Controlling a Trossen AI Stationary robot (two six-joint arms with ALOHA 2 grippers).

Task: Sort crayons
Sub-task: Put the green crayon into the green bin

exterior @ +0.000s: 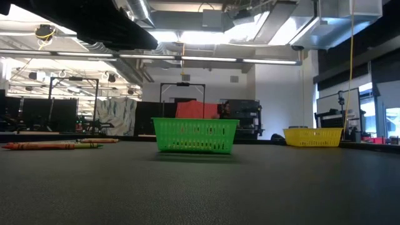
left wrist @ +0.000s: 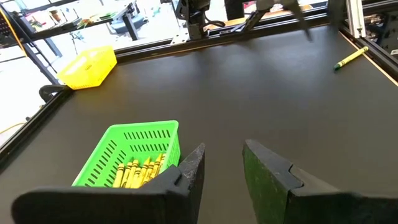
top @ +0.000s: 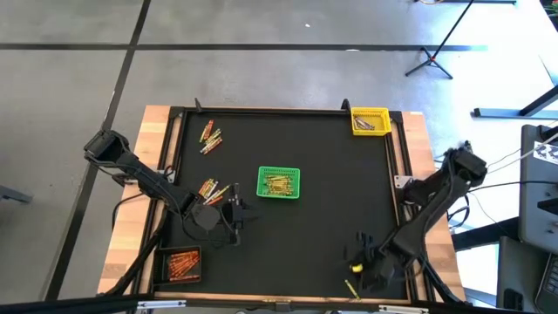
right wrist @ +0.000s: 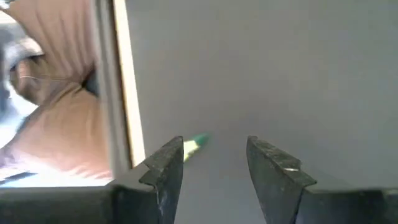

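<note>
Loose crayons lie in two small heaps on the black mat (top: pixel 210 138) (top: pixel 212 189); the low view shows some (exterior: pixel 50 145) lying flat. The green basket (top: pixel 279 182) in the middle holds yellow crayons (left wrist: pixel 138 169). My left gripper (top: pixel 235 214) (left wrist: pixel 219 165) hovers open just near-left of it, nothing between its fingers. My right gripper (top: pixel 357 251) (right wrist: pixel 214 155) is open above the mat's near right corner. A single yellow crayon (top: pixel 350 288) lies there, and its green tip (right wrist: pixel 198 143) shows beside one finger.
A yellow basket (top: pixel 370 120) stands at the far right corner. A black basket (top: pixel 183 264) with orange crayons sits at the near left. A raised frame (top: pixel 261 111) borders the mat. Bare mat lies between the green basket and the right edge.
</note>
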